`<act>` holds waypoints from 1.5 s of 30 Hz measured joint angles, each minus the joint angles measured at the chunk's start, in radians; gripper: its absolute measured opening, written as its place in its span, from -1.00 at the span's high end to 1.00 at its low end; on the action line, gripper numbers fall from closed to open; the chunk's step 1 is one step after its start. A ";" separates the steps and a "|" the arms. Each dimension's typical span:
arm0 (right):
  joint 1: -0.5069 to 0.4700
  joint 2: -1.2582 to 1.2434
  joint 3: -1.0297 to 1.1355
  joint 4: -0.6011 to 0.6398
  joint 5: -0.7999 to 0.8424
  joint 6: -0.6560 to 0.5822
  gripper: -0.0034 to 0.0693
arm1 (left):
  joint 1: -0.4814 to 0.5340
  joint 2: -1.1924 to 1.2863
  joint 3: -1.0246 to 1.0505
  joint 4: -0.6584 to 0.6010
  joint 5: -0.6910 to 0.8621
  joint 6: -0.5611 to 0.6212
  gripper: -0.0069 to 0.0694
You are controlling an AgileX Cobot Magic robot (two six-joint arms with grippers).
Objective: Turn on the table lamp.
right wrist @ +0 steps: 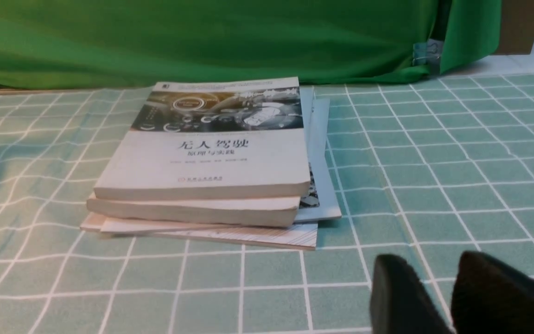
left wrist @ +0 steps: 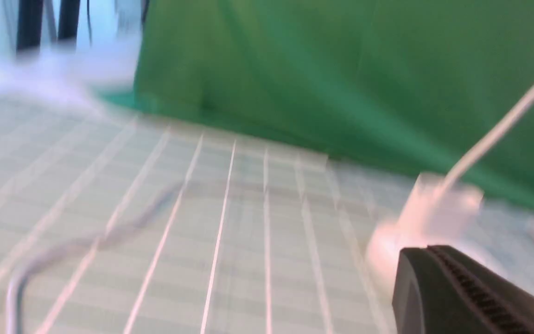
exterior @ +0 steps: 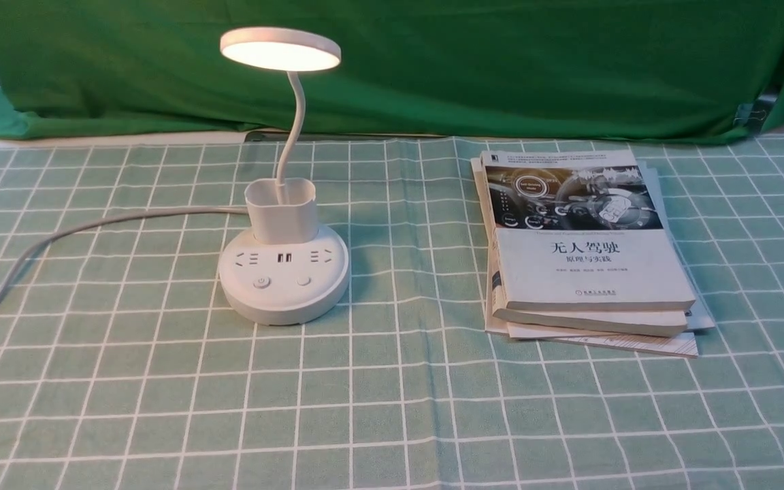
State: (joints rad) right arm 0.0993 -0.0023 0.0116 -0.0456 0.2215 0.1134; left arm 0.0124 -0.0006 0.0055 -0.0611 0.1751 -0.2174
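The white table lamp [exterior: 283, 279] stands left of centre on the checked cloth, and its round disc head [exterior: 280, 49] glows. Two buttons [exterior: 261, 281] sit on the front of the round base, below the sockets and the cup-like holder [exterior: 281, 209]. Neither arm shows in the front view. The left wrist view is blurred; there my left gripper [left wrist: 427, 253] has its black fingers pressed together, with the lamp [left wrist: 438, 208] just beyond the tips. My right gripper [right wrist: 434, 269] hovers over bare cloth, its fingers slightly apart and holding nothing.
A stack of books [exterior: 582, 252] lies right of the lamp, also seen from the right wrist as the books [right wrist: 211, 157]. The lamp's white cord [exterior: 92, 228] runs off to the left. A green backdrop [exterior: 501, 68] closes the far side.
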 joint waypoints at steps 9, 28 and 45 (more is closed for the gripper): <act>0.000 0.000 0.000 0.000 -0.001 0.000 0.25 | -0.027 -0.002 0.000 -0.050 0.067 0.182 0.77; 0.000 0.000 0.000 0.000 -0.001 0.000 0.25 | -0.027 -0.002 0.000 -0.090 0.056 0.192 0.76; 0.000 0.000 0.000 0.000 -0.001 0.000 0.25 | -0.027 -0.002 0.000 -0.091 0.056 0.192 0.76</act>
State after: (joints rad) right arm 0.0993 -0.0023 0.0116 -0.0456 0.2207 0.1134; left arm -0.0145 -0.0025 0.0055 -0.1520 0.2313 -0.0253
